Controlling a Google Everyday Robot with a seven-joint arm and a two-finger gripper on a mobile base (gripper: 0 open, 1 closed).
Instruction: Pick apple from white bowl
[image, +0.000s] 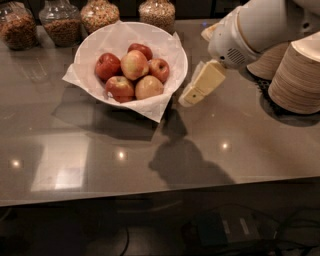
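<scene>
Apple (135, 64) in white bowl (181, 52); end effector (190, 97) just beside rim, its open or closed state indiscernible.
</scene>
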